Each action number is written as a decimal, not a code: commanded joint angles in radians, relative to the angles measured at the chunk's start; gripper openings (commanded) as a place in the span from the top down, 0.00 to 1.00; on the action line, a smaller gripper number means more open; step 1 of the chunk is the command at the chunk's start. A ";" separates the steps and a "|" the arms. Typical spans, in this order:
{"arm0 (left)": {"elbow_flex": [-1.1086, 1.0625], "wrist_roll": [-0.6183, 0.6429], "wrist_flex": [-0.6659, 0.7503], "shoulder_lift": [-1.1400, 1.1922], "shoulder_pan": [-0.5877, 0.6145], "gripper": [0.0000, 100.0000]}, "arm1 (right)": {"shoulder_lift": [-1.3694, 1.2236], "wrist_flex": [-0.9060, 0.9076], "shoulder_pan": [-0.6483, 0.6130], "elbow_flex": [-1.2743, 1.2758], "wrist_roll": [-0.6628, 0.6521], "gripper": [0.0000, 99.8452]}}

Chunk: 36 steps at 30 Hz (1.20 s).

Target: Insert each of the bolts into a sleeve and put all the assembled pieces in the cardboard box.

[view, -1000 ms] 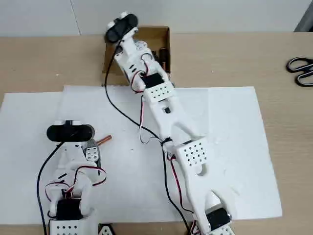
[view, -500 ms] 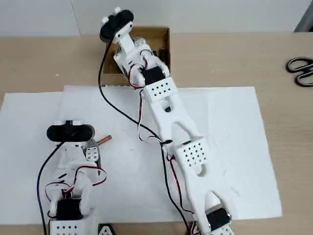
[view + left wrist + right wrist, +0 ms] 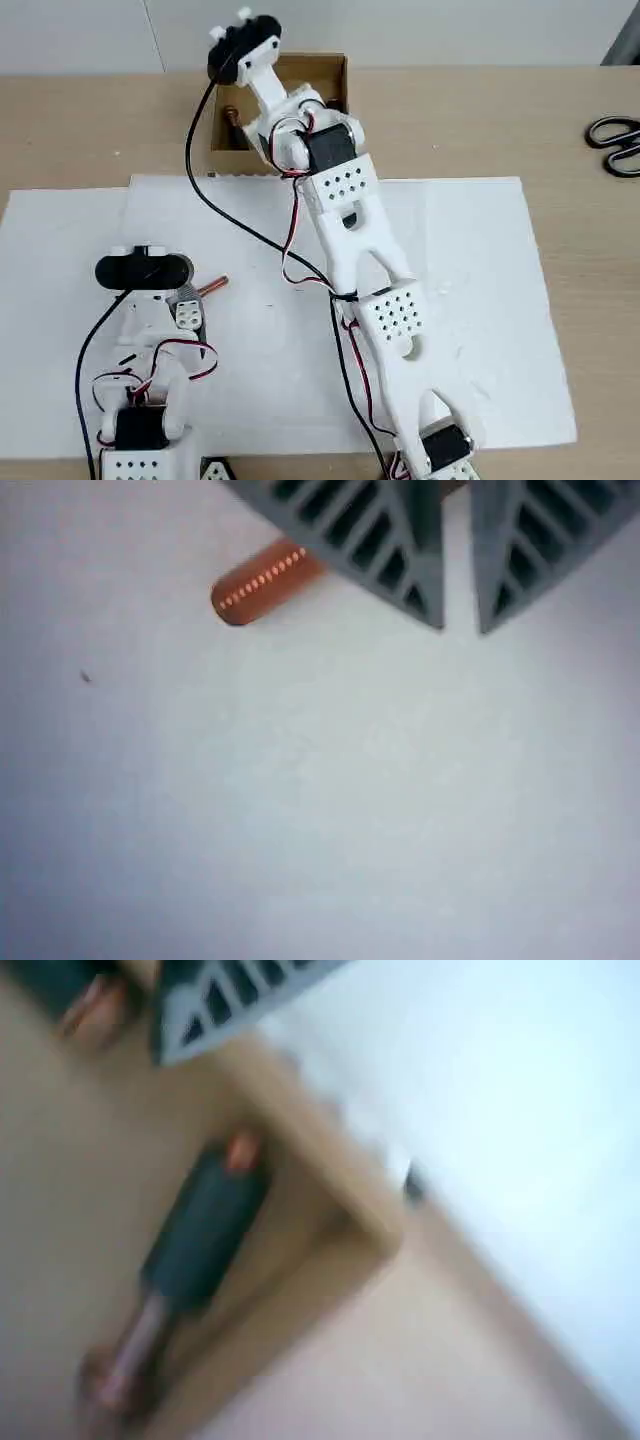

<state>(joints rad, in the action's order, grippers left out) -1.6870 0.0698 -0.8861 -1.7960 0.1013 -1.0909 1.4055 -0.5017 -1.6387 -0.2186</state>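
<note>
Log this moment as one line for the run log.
left gripper: shut and empty above bolt, over paper | right arm: extended over cardboard box | assembled piece: lying in box

We see the left gripper (image 3: pixel 462 626) close above a sheet of white paper (image 3: pixel 320 810). Its two grey fingers (image 3: pixel 370 530) are ribbed on their outer sides and taper to blunt tips, which stand close together with a narrow slit between them. A copper-coloured bolt (image 3: pixel 262 582) sticks out sideways from behind one finger. We see its rounded end and fine thread ridges, and it throws a soft shadow on the paper. A bit of the same copper colour shows again inside the slit, farther up from the tips, so we take the bolt as passing behind the fingers. A tiny dark speck (image 3: pixel 85 677) lies on the paper, well apart from the bolt
</note>
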 commanded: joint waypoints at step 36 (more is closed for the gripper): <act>0.005 -0.002 0.021 -0.008 0.008 0.99 | 0.490 0.272 0.113 0.778 0.743 0.82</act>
<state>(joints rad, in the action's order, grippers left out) -1.6870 0.0698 -0.8861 -1.7960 0.1013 -0.5953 1.6939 -0.4219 -0.8608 0.4902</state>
